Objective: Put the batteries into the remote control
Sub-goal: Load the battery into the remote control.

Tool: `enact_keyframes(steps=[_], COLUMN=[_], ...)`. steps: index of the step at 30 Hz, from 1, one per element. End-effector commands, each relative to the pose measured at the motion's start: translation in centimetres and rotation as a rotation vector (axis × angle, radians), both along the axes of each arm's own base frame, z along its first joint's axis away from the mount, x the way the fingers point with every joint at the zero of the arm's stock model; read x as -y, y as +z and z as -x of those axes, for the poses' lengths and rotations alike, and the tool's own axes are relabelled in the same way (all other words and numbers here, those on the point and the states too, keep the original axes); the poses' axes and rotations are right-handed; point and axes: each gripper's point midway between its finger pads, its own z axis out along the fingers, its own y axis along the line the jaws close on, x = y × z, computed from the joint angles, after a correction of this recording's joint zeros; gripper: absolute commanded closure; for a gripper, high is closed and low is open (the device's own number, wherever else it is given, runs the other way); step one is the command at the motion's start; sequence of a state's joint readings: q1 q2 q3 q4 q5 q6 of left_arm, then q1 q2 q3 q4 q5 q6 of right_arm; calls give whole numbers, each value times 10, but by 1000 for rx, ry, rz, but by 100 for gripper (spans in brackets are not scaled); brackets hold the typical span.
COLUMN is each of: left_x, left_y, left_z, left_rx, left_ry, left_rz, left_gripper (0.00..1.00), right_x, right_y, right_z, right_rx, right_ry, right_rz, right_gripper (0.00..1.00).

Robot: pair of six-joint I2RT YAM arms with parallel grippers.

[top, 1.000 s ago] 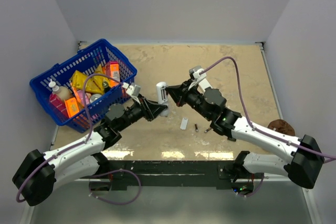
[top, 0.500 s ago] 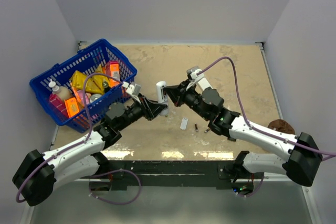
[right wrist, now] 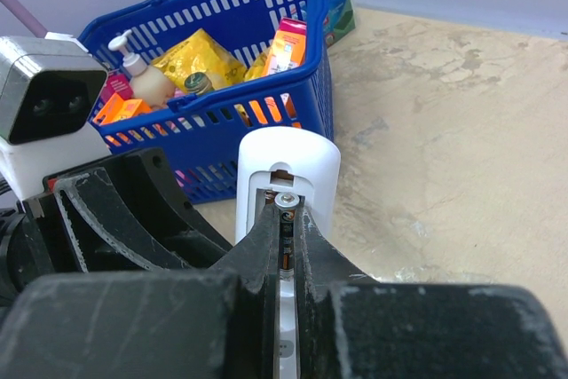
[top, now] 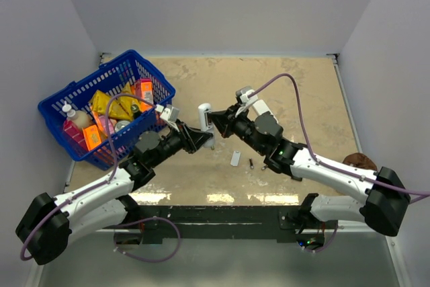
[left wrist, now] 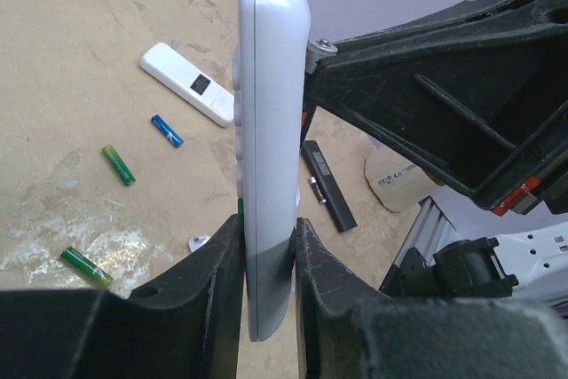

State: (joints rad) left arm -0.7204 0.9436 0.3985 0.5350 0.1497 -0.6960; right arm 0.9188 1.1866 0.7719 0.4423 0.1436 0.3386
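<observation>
Mid-air, remote control (top: pixel 204 117) upright — long axis vertical, left gripper (left wrist: pixel 266 230) clamped on its base, right gripper (right wrist: pixel 286 216) pinching a battery (right wrist: pixel 286 239)

"Where's the remote control (left wrist: pixel 266 113)?"

"Standing upright, slim and white, its lower end pinched between the fingers of the left gripper (left wrist: pixel 266 250). Its back is open, with a battery in the compartment near the top."

"And the batteries?"

"One dark battery (right wrist: pixel 286 241) is nipped in the right gripper (right wrist: pixel 286 217), lengthwise in that compartment, silvery tip up. Loose on the table lie a blue battery (left wrist: pixel 166 130) and two green batteries (left wrist: pixel 118 164) (left wrist: pixel 86 266), apart from one another."
</observation>
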Motion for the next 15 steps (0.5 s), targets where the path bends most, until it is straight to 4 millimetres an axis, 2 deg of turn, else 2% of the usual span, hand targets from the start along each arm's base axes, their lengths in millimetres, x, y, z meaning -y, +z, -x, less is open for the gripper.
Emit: enact_keyframes(steps=[1,7,15], left_x=[1,2,5], left_y=[49,47,48], left_z=[-2,-2,0], left_rx=[108,113,129], left_ry=[2,-6,-29], left_rz=[87,81,83], left_gripper=[100,100,100], right_x=[1,5,-3], right_y=[4,-6,-12], right_z=[-1,-2,0], right_rx=[25,19,6], right_ry=[-19,-39,-24], right_rz=[-13,27,11], right_gripper=[100,100,100])
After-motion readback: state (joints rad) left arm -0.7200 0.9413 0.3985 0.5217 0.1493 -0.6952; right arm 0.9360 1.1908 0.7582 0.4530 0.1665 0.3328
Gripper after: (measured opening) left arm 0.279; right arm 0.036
